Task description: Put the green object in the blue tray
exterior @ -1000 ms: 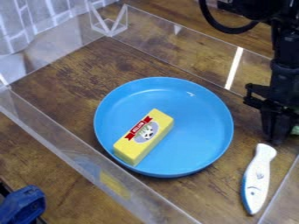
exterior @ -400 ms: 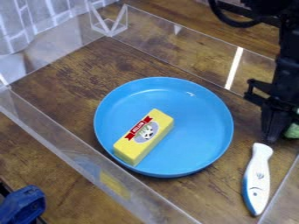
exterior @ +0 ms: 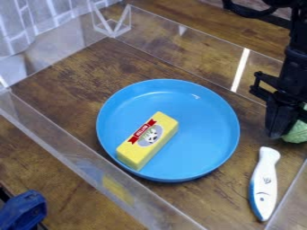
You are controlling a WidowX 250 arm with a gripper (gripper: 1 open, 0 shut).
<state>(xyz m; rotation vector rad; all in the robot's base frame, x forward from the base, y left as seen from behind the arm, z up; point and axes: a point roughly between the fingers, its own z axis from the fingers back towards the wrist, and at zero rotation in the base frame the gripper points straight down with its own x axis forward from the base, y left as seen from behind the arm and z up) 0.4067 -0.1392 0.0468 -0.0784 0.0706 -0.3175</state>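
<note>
Not yet holding the green object, the gripper is in front of it with its jaws opening to take it; the object apparently still rests on the wooden tabletop, though the contact is hard to see at the picture's edge. The grasp step is not done yet; next comes opening the jaws around the object and grasping it, then carrying it leftward from the jaws to the blue tray, clearing the rim and avoiding the yellow block lying there.

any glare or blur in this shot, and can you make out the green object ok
Camera view: white glare streaks run along the clear plastic walls and one bright streak lies on the wooden table; overall soft and low-resolution; the green object is half hidden behind the dark gripper at the right edge.
</note>
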